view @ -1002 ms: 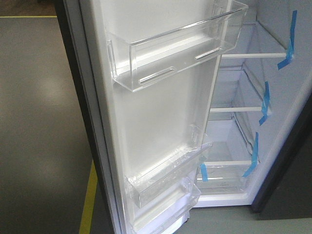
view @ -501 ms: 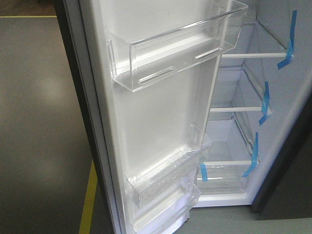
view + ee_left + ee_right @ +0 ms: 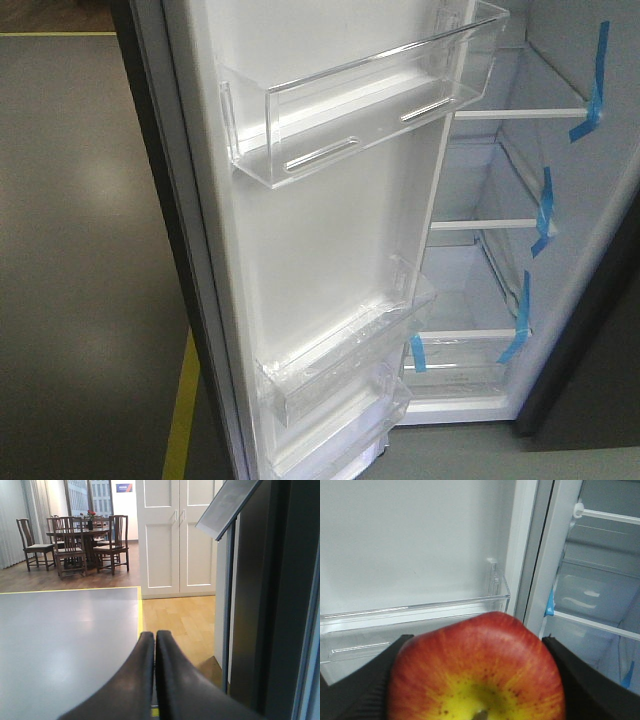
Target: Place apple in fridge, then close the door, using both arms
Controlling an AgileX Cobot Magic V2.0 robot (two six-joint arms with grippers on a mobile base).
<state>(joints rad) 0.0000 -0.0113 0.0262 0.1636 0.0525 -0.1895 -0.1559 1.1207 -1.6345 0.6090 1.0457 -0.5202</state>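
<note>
Filling the lower centre of the right wrist view, the apple (image 3: 476, 655) is pinched between the two dark fingers (image 3: 365, 685) of the right end effector (image 3: 476, 680), with its yellowish top toward the camera. Behind it, in the upper left of that frame, is the white inner face of the door (image 3: 410, 545) with a clear bin (image 3: 420, 612). The white shelves of the fridge (image 3: 600, 580) show at the right.

In the front view the door stands wide open at centre, and blue tape strips (image 3: 597, 70) mark the shelf ends at the right.

The left end effector (image 3: 155, 650), at bottom centre of its view, has its fingers pressed together on nothing, above grey floor (image 3: 65, 630).
</note>
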